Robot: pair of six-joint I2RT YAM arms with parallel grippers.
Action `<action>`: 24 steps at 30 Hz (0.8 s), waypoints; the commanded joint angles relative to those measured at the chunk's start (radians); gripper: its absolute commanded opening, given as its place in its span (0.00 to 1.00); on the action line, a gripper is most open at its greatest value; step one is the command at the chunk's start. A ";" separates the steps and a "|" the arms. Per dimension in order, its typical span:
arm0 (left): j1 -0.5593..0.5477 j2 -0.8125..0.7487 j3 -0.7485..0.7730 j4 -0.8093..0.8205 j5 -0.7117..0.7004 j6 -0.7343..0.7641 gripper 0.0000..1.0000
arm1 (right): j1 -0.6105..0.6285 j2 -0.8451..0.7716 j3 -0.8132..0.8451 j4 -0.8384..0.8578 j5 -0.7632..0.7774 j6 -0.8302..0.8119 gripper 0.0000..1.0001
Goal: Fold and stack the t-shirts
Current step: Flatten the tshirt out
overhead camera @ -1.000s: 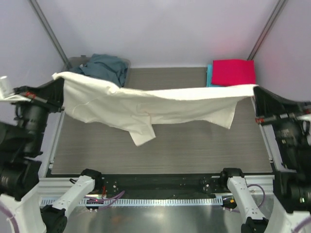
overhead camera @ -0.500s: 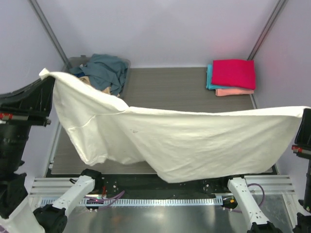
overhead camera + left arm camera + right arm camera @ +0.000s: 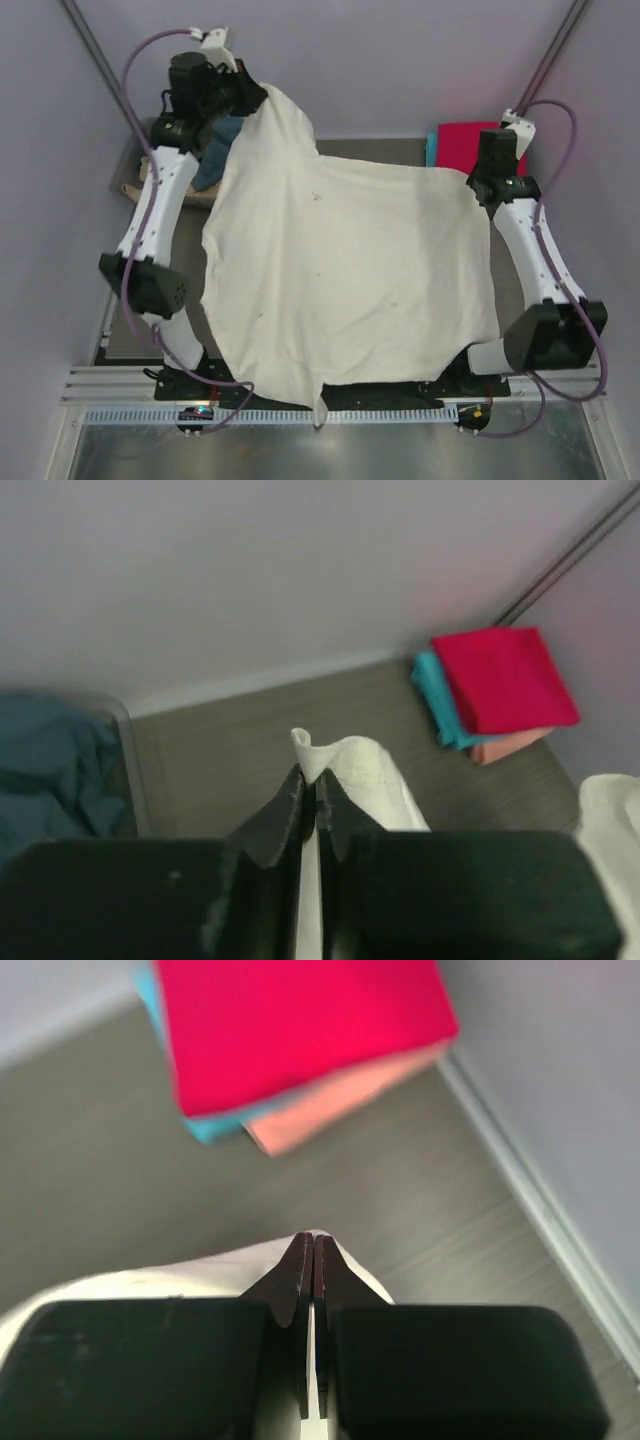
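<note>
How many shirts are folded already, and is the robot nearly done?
Three look done: the red shirt, teal shirt and pink shirt lie folded in a pile at the far right corner. Right now the left hand and right hand each pinch an edge of the cream shirt, spread over the table, not yet folded. At least one blue shirt waits crumpled in the bin, so not nearly done.
</note>
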 commanded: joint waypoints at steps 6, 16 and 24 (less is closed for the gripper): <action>0.012 0.646 0.526 -0.286 0.069 -0.021 0.60 | -0.095 0.266 -0.002 0.134 -0.111 0.033 0.69; -0.003 0.182 -0.072 -0.101 -0.107 -0.036 0.87 | -0.093 0.047 -0.135 0.134 -0.291 0.082 0.86; -0.138 -0.134 -0.634 -0.086 -0.231 -0.101 0.84 | -0.093 0.014 -0.347 0.103 -0.489 0.177 0.86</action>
